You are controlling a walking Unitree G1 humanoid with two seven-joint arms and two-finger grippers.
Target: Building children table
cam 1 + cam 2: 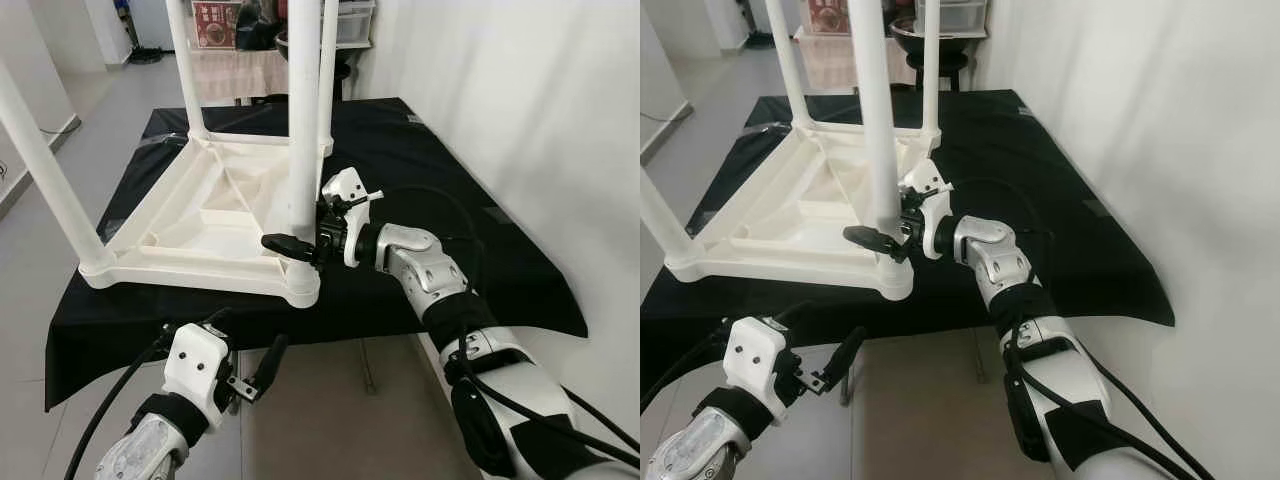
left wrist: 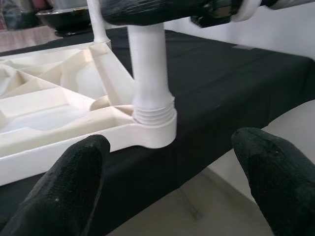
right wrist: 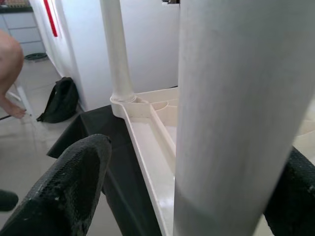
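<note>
A white plastic children's table (image 1: 190, 225) lies upside down on a black cloth (image 1: 420, 170), with its legs standing up. My right gripper (image 1: 303, 236) is open around the near right leg (image 1: 303, 120), partway up, well above its corner socket (image 2: 155, 115). One finger (image 3: 74, 187) stands clear of the leg with a gap; the other is behind the leg. My left gripper (image 1: 255, 375) is open in front of the cloth's front edge with nothing between its fingers (image 2: 69, 182).
A white wall (image 1: 540, 100) runs close along the right side. Beyond the table stand a stool with a dark bowl (image 1: 940, 35) and shelves. A person's leg (image 3: 10, 64) and a black bag (image 3: 59, 101) are on the floor past the table.
</note>
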